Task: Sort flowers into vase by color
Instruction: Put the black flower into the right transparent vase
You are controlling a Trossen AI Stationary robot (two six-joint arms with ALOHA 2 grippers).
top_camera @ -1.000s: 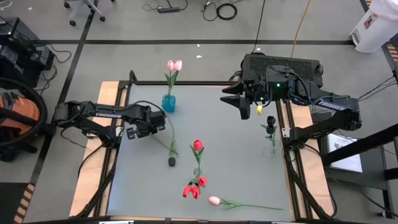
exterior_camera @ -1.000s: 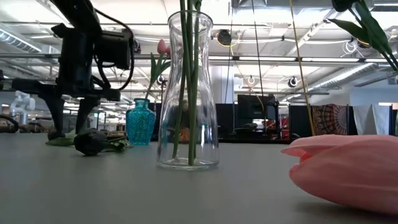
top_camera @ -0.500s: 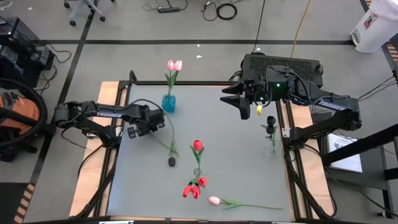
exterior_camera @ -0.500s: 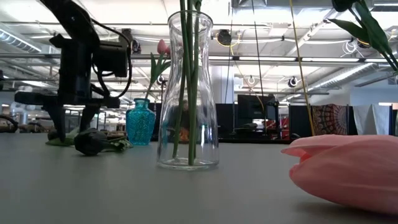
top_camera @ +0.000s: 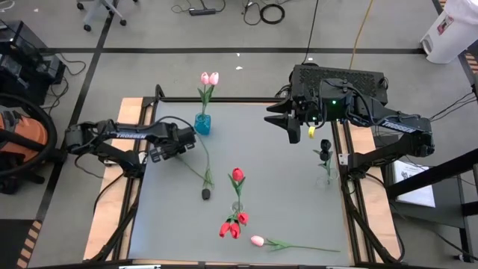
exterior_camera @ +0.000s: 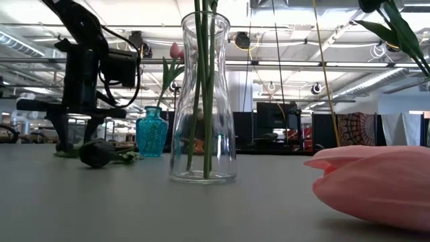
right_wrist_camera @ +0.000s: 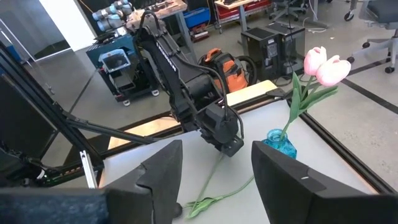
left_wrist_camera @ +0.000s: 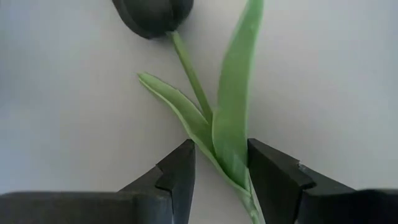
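A black tulip [top_camera: 206, 194] lies on the grey table, its head [left_wrist_camera: 152, 15] toward the near edge and its stem and leaves [left_wrist_camera: 233, 112] running back toward the far left. My left gripper [left_wrist_camera: 217, 155] points down over it, open, with one finger on each side of the leaf base. It shows low over the table beside the head [exterior_camera: 97, 153] in the low view. My right gripper [right_wrist_camera: 214, 180] waits raised at the far right [top_camera: 291, 123], open, with nothing between its fingers. My left gripper comes at the black tulip's leaf base [left_wrist_camera: 239, 174] from above, its fingers lying across the stem. One finger [left_wrist_camera: 267, 174] stands right against the wide leaf's edge; whether it touches, I cannot tell. The tulip lies flat on the table.
A blue vase [top_camera: 202, 123] with two pink tulips stands at the far left. A clear vase [exterior_camera: 203, 101] with red tulips stands mid-table, with more red heads [top_camera: 233, 226] by it. At the right edge another clear vase [top_camera: 325, 175] holds a black tulip. A pink tulip [top_camera: 258, 240] lies near the front.
My left gripper has gone toward the table's far left edge along the black tulip's stem and has sunk a little toward the table. Its fingers have stayed open. The tulip has not moved.
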